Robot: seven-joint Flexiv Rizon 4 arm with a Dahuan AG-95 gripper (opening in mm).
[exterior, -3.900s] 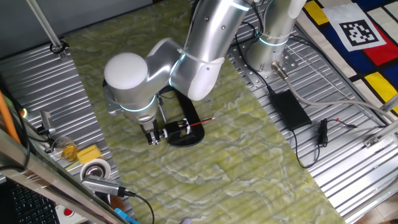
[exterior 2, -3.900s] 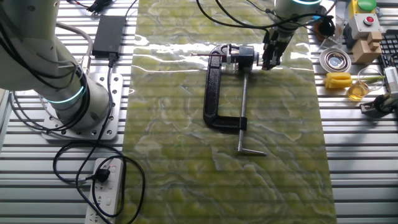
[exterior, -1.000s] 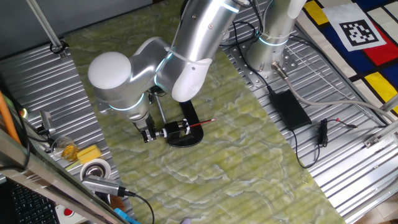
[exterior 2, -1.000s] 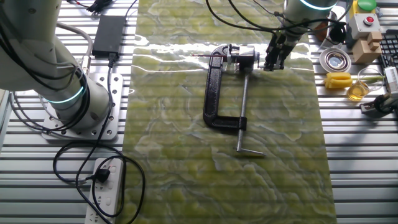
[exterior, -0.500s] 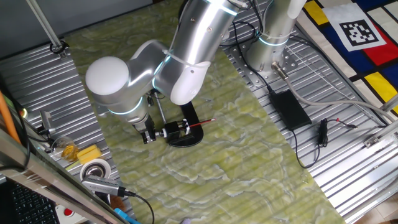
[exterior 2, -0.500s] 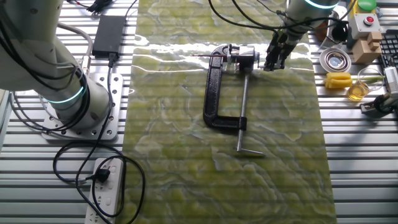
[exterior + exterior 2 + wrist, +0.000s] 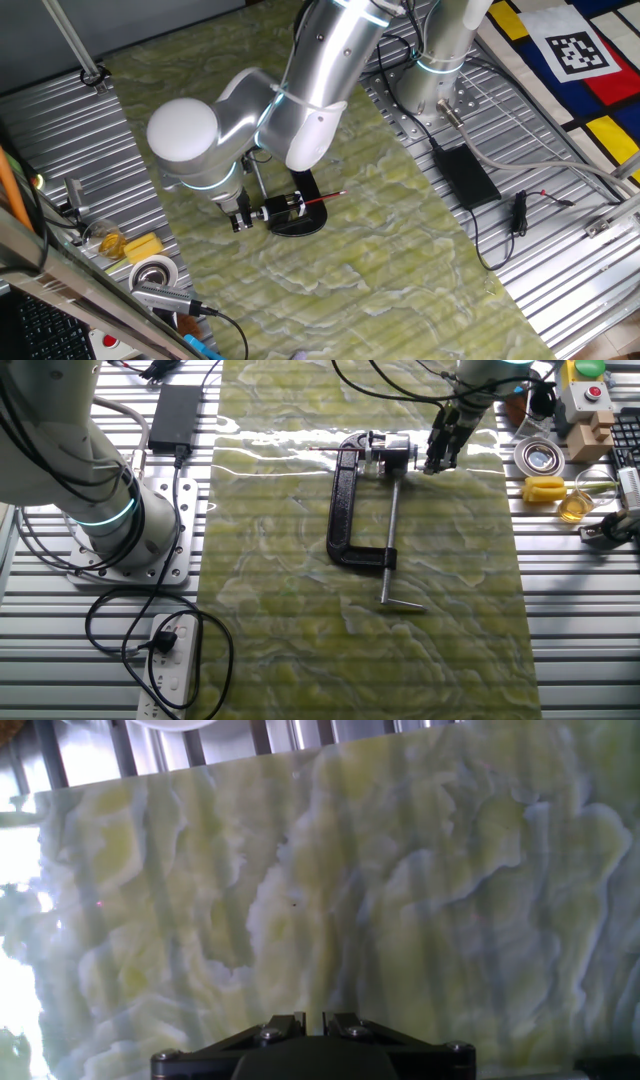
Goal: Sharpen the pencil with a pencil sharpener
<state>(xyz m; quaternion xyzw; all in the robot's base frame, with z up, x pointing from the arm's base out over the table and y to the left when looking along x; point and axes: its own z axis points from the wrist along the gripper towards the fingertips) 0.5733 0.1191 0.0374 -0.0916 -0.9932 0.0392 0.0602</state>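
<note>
- The pincer (image 7: 437, 460) sits just beside the pencil sharpener (image 7: 385, 456); its jaws look nearly together, holding nothing
- The pencil (image 7: 325, 199) sticks out of the sharpener's far side
- Risk: a sideways nudge could shift the sharpener and loosen the pencil

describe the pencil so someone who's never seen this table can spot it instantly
Start at the green-and-white marbled mat, then find the black C-shaped clamp-style pencil sharpener near the mat's far edge in the other fixed view. The thin red pencil sticks out sideways from the sharpener's top end; it is the only slim red stick there, unlike the silver rod.
</note>
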